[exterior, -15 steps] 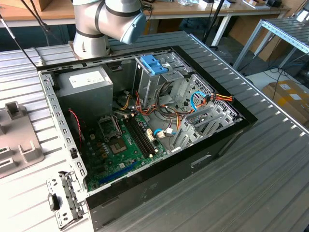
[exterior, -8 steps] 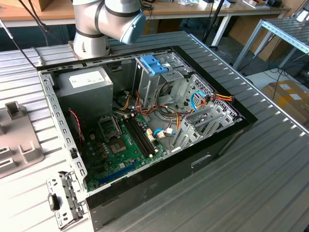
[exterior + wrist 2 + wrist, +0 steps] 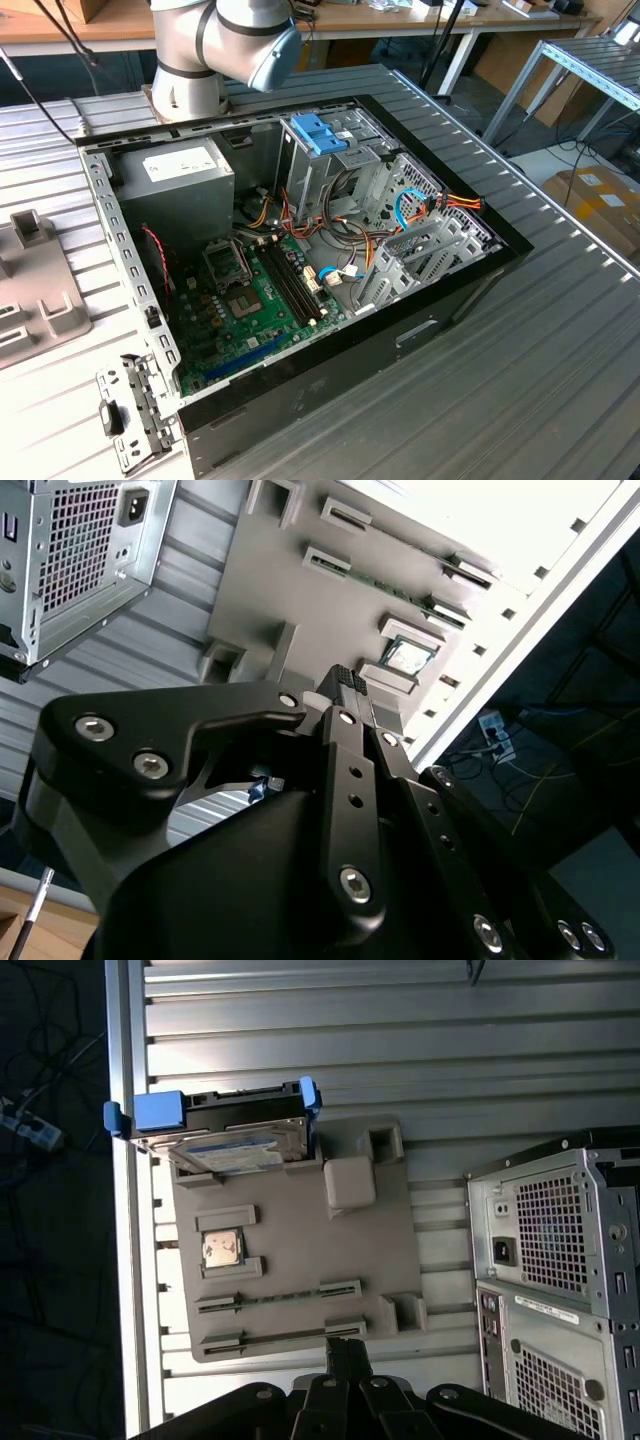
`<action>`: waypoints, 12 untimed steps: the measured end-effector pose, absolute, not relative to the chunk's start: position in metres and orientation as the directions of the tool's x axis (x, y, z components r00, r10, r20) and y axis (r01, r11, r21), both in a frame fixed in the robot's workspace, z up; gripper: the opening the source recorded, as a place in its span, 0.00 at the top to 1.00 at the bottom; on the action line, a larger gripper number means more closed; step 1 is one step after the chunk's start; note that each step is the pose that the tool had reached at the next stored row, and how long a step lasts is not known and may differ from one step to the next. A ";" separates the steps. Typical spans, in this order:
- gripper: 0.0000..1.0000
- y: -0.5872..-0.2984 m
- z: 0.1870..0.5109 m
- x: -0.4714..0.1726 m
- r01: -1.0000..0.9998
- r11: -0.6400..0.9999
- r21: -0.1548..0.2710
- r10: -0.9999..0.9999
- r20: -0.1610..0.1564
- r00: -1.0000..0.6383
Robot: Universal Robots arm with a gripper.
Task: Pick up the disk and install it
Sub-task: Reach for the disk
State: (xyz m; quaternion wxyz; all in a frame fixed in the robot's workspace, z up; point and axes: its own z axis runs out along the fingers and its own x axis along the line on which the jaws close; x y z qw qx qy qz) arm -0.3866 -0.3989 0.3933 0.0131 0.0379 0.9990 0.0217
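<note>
Plainly, first wrist view: disk [image 3: 235,1148] on tray [image 3: 290,1250]

No print legible anywhere. White-and-blue label [image 3: 232,1152] on the disk [image 3: 262,1138]: lettering can't be made out. White sticker [image 3: 178,163] on the grey power supply [image 3: 190,205]: text too fine to read.

disk [image 3: 236,1147] on grey tray [image 3: 290,1260] | hand [image 3: 345,1346] closed, apart from disk
</note>
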 end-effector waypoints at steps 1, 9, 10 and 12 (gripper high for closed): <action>0.89 -0.399 0.393 -0.388 0.075 0.996 0.044 0.076 -0.025 -0.997; 0.89 -0.399 0.393 -0.396 0.075 0.996 0.044 0.076 -0.025 -0.997; 0.89 -0.399 0.393 -0.397 0.075 0.996 0.044 0.076 -0.025 -0.997; 0.89 -0.399 0.393 -0.399 0.075 0.996 0.044 0.076 -0.024 -0.997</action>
